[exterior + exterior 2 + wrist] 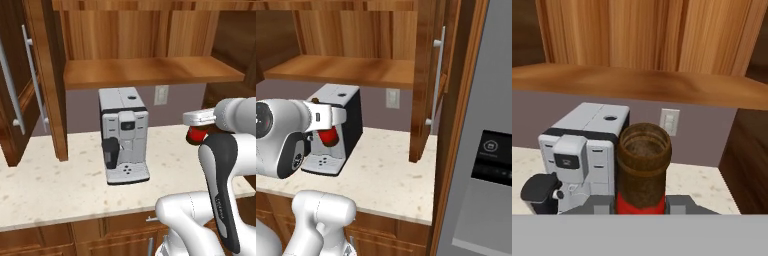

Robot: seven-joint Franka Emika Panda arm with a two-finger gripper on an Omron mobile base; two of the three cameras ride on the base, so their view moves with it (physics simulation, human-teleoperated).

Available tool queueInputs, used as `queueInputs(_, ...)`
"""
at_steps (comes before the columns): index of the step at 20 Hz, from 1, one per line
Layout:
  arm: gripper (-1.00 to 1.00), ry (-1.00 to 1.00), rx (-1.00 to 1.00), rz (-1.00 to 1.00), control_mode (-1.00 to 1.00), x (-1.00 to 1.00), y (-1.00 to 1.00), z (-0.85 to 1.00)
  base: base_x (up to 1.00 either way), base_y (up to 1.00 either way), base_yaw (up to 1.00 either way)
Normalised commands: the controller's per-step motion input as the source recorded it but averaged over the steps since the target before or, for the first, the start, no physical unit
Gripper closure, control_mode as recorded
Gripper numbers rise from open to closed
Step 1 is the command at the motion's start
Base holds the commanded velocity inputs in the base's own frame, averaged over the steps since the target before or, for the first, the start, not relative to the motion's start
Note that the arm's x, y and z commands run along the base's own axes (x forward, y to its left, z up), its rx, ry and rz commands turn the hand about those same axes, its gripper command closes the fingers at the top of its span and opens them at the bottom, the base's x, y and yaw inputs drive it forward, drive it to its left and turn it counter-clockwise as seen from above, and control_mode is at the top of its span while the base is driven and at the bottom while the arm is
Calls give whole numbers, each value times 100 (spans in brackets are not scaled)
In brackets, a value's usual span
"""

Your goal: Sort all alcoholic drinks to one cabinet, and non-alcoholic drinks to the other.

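One claw-held bottle (643, 167), near the shelf edge (637, 95).

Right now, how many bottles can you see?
1: a brown-necked bottle with a red band, held in the gripper above the counter, near the coffee machine. Others may be hidden out of frame.

The bottle (643, 167) hides its own body (just neck and a red strip show).
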Motion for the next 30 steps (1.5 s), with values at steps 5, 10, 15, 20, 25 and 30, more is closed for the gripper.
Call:
queueInputs(5,100,0,0,0,100,0,0,0,24,1,-9)
queueInputs(10,100,0,0,-6,-100,4,0,9,2,0,-2)
queueInputs(15,100,0,0,-7,-100,0,0,23,0,0,0)
queueInputs(20,100,-2,0,-5,-100,0,-1,27,0,0,0)
queueInputs(25,100,-2,0,-3,-100,0,-3,26,0,0,0)
queueInputs(30,100,-3,0,-3,-100,0,-5,24,0,0,0)
